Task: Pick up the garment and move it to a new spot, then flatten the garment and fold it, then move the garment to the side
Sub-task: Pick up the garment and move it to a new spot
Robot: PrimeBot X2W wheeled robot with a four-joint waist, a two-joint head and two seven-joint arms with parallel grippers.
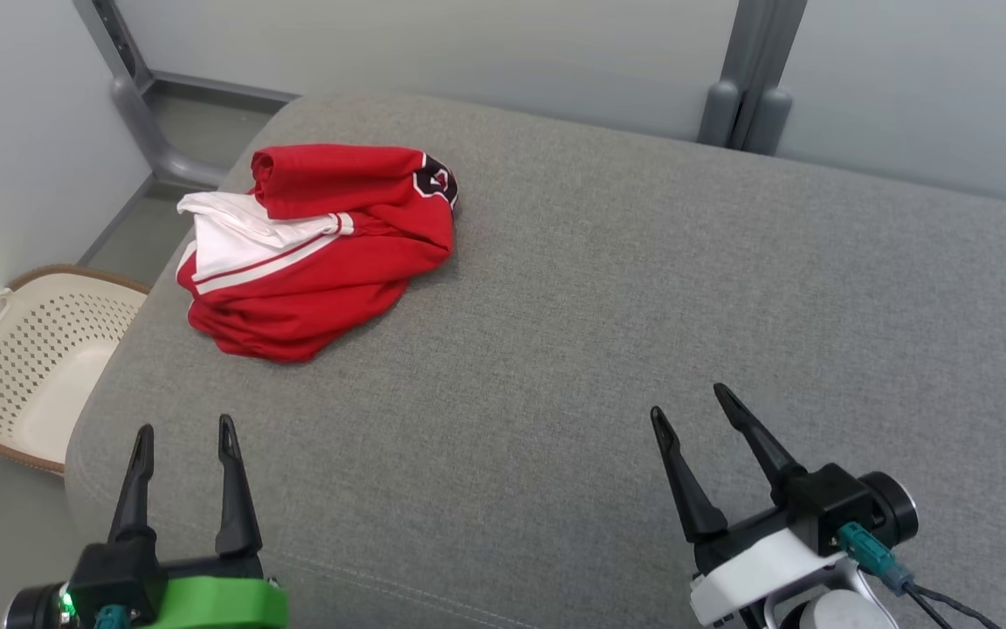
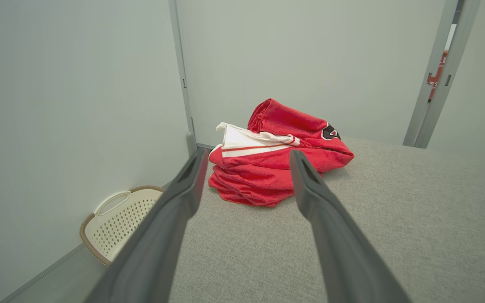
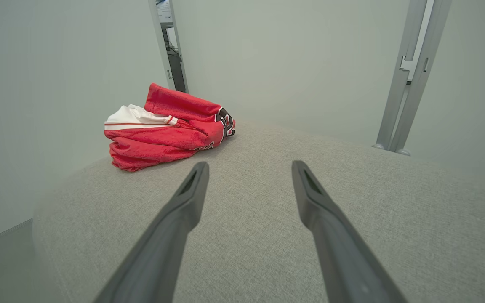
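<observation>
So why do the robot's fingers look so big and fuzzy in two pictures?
Left wrist view: the left gripper sits by the wide lens, so it looks stretched and soft, while the garment is sharp. Right wrist view: same for the right gripper. Head view: soft even light, no glare.

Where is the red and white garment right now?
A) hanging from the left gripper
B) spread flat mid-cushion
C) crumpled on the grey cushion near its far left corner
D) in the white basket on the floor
C: the garment lies bunched on the grey cushion near its far left corner, apart from the open left gripper.
</observation>
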